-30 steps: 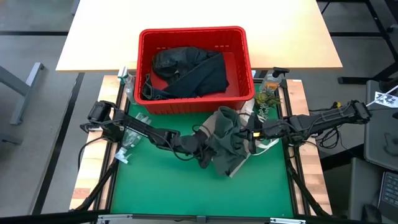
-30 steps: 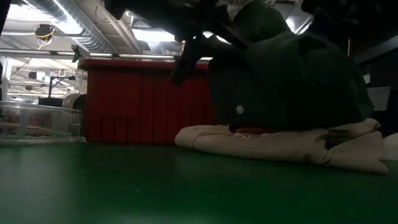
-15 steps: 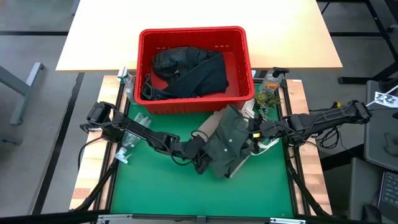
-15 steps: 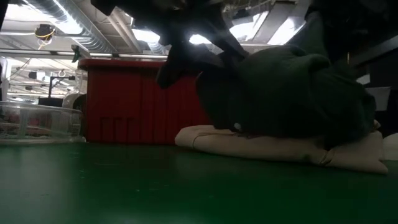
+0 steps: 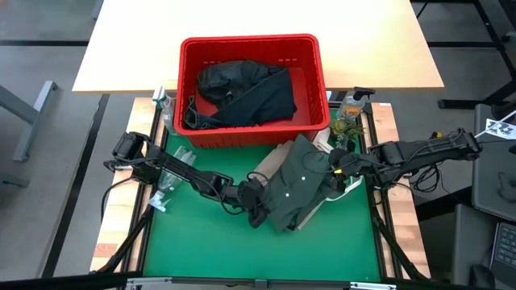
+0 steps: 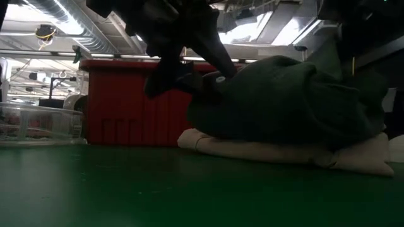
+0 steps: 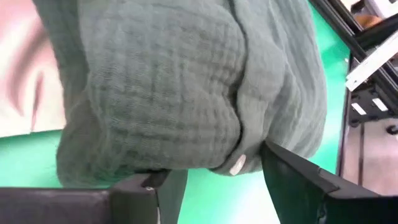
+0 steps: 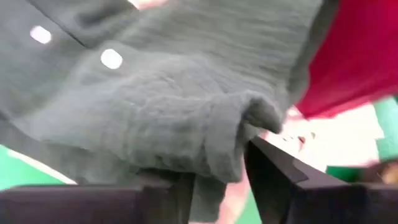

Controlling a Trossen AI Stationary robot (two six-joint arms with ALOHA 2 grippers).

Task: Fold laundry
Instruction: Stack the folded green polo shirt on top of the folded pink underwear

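An olive-green shirt lies bunched on top of a folded tan top on the green table, just in front of the red basket (dark clothes sit inside). The left gripper sits at the shirt's near-left edge, the right gripper at its far-right edge; both sets of fingers stand parted, shirt cloth bulging between them.

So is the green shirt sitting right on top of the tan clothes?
Touching. The low view shows the green shirt lying directly on the folded tan clothes, with no gap between them along the shirt's underside.
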